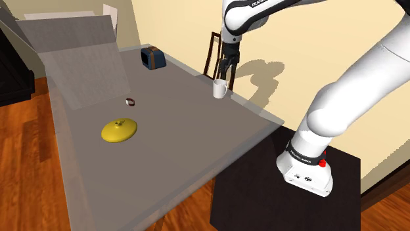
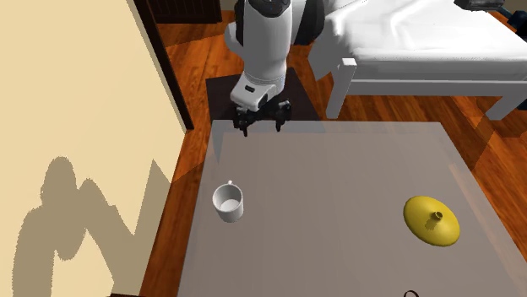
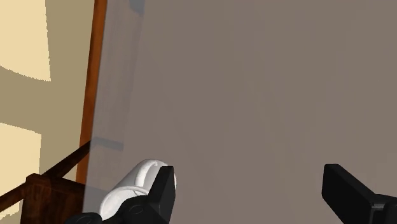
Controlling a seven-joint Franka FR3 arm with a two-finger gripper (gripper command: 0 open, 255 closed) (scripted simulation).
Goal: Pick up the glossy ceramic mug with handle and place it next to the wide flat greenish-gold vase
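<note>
A white glossy mug (image 1: 219,88) with a handle stands upright near the table's edge by the wall; in the second exterior view the mug (image 2: 228,202) shows its open top. The wide flat yellow-gold vase (image 1: 119,130) sits well away from it on the grey table, and appears at the second exterior view's right as the vase (image 2: 431,221). My black gripper (image 1: 228,65) hangs open a little above the mug, pointing down. In the wrist view the gripper (image 3: 251,194) has its fingers wide apart, and the mug (image 3: 135,184) lies just outside one finger, partly hidden by it.
A small dark ring-like object (image 1: 130,102) lies on the table (image 1: 197,138) beyond the vase. A blue boxy appliance (image 1: 152,58) stands at the far end. A wooden chair (image 1: 211,56) is against the wall behind the mug. A white bed (image 2: 422,42) stands beyond the stand.
</note>
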